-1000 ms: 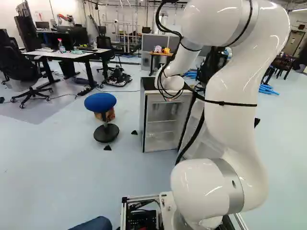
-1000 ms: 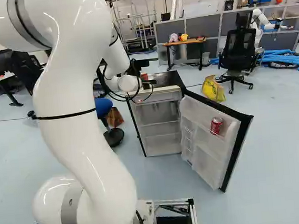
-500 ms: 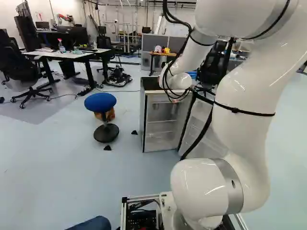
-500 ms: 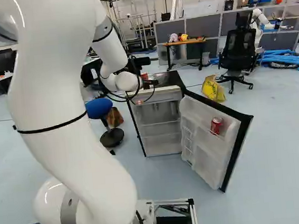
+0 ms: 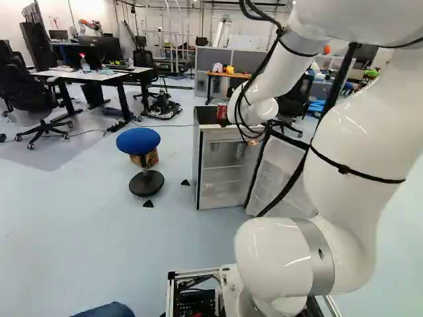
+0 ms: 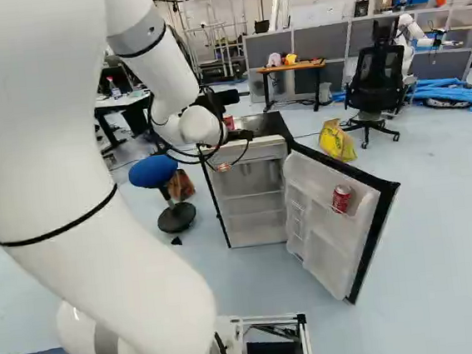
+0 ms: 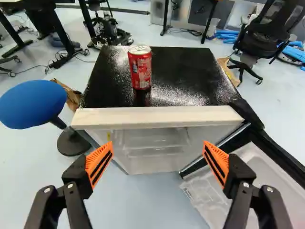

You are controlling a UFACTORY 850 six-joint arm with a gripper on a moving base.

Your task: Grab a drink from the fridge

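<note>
Gripper: my two fingers stand wide apart, gripping nothing; the gripper is at the fridge's front, its orange pads facing each other.
Can on top: ahead of my fingers, a red can stands upright on the black top of the fridge, toward the blue stool's side.
Fridge door: wide open, on the side away from the stool; the door holds a second red can on its shelf.
Fridge inside: I see pale shelves.
Blue stool: this stool stands beside the fridge, apart from it.
Yellow bag: on the floor beyond the door, the bag sits near a black office chair.
Desk: a white-topped desk stands farther off, at the left of the left base view.
</note>
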